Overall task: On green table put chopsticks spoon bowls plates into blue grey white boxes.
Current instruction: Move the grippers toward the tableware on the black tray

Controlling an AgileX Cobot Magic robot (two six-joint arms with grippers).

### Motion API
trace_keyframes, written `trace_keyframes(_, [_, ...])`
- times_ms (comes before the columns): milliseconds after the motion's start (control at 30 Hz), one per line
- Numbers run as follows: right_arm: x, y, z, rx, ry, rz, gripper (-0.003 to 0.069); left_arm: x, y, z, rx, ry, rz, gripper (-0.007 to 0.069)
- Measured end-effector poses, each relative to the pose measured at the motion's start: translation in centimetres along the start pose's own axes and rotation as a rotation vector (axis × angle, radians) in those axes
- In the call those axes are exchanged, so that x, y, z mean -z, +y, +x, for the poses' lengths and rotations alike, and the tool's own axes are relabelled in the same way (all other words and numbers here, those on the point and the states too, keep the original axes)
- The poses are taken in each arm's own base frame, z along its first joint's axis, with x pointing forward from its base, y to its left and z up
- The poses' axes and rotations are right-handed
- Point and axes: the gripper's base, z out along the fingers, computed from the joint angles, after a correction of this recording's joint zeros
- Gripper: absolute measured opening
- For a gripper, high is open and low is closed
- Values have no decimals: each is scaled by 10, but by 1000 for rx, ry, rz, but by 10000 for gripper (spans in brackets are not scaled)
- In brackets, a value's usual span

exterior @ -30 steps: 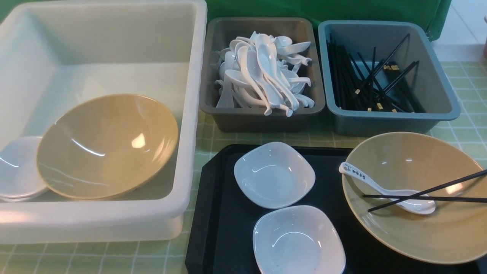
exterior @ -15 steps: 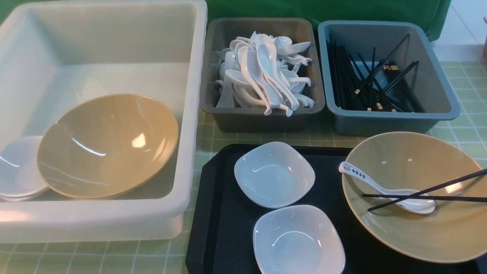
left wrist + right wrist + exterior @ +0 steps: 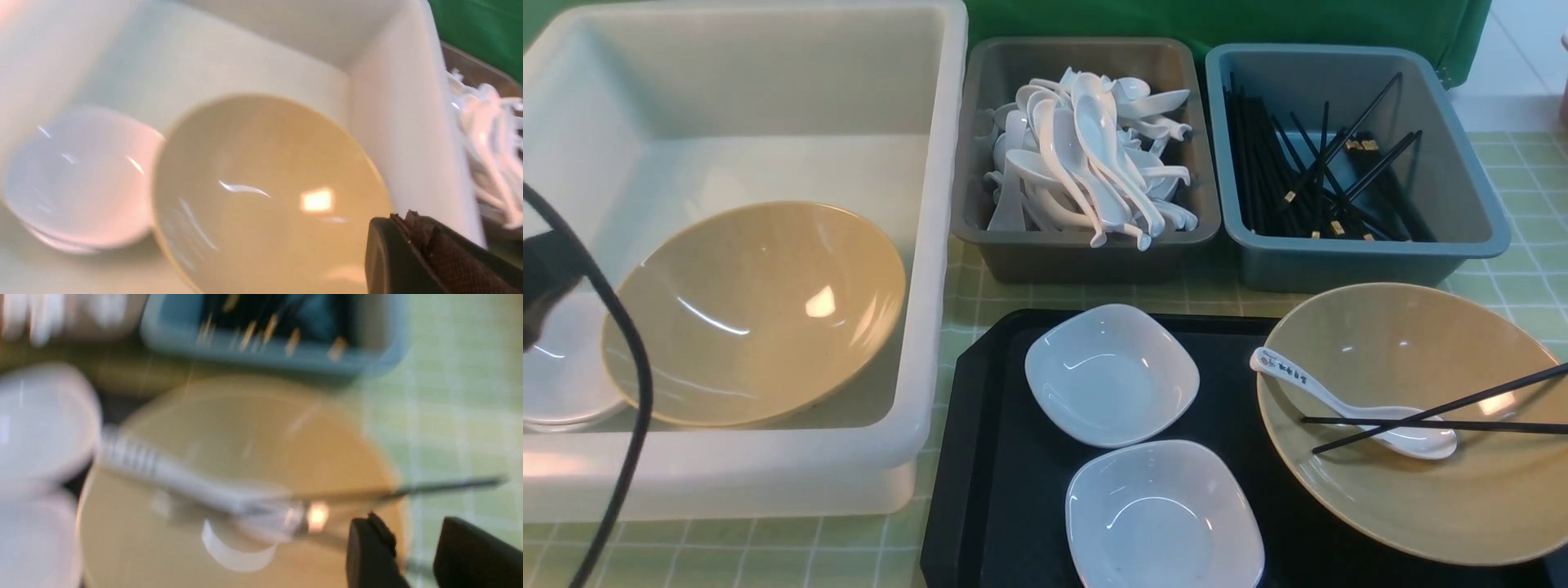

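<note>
Black chopsticks (image 3: 1437, 416) lie crossed over the tan bowl (image 3: 1405, 514), meeting above the scoop of the spoon (image 3: 1331, 400). They look like the piece to take first. The right gripper (image 3: 416, 555) has its jaws standing apart with nothing visibly between them, though its wrist picture is blurred. One stick runs crosswise just ahead of the fingertips, and the spoon lies farther ahead and off to one side. To do this well, the jaws should come down square across both sticks, a little outward of where they cross. There the sticks are close together but clear of the spoon's scoop. The jaws should then close fully, since such thin sticks slip easily. A straight lift should avoid dragging the spoon or rocking the bowl. The blue box (image 3: 1356, 261) sits well ahead of the jaws, past the bowl's far rim, so the sticks should go in lengthwise. The left gripper (image 3: 429, 261) has its jaws pressed together and empty. It hangs over the white box (image 3: 938, 245), with a second tan bowl (image 3: 752, 318) right before the jaws.
</note>
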Motion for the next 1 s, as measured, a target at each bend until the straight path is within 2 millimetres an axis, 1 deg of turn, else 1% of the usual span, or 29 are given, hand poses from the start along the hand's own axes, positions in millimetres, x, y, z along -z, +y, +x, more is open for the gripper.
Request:
trace_keyframes(33, [-7,3,0,42,77,-22,244,-1,-3,1,8,16,27,-1])
trace_keyframes(67, [-17,7,-1,88,165,-46,244,-2,-8,3,8,34,61,-1])
trace_keyframes(133, [-27,11,-8,181,257,-79,244,-4,-15,7,-34,64,118,-1])
trace_keyframes(300, [-49,26,-36,513,353,-177,244,-11,-40,20,-152,166,297,-1])
trace_keyframes(333, [-47,26,-37,525,351,-179,244,-11,-42,21,-170,172,310,-1])
trace_keyframes(400, [-60,35,-47,652,416,-225,251,-15,-54,30,-218,242,403,-1])
trace_keyframes(433, [-62,37,-50,680,435,-231,255,-15,-57,32,-235,259,427,-1])
trace_keyframes(467, [-73,40,-54,736,498,-240,274,-17,-65,39,-282,299,488,-1])
trace_keyframes(533, [-86,43,-54,792,567,-241,302,-19,-72,44,-334,338,544,-1])
trace_keyframes(600, [-102,42,-51,884,657,-234,355,-19,-78,46,-399,364,609,-1])
trace_keyframes(633, [-105,42,-51,895,672,-234,360,-20,-79,47,-413,365,616,-1])
trace_keyframes(700, [-119,41,-46,984,742,-253,421,-17,-84,44,-469,368,672,-1])
trace_keyframes(800, [-133,40,-43,1051,780,-278,469,-14,-89,40,-509,342,709,-1])
trace_keyframes(833, [-135,40,-43,1056,784,-281,472,-14,-89,40,-508,340,712,-1])
trace_keyframes(900, [-147,41,-42,1090,782,-290,481,-13,-91,37,-518,326,722,-1])
trace_keyframes(967, [-152,42,-42,1102,783,-294,483,-12,-91,37,-516,325,723,-1])
trace_keyframes(1000, [-158,42,-41,1117,783,-299,485,-12,-91,36,-515,323,725,-1])
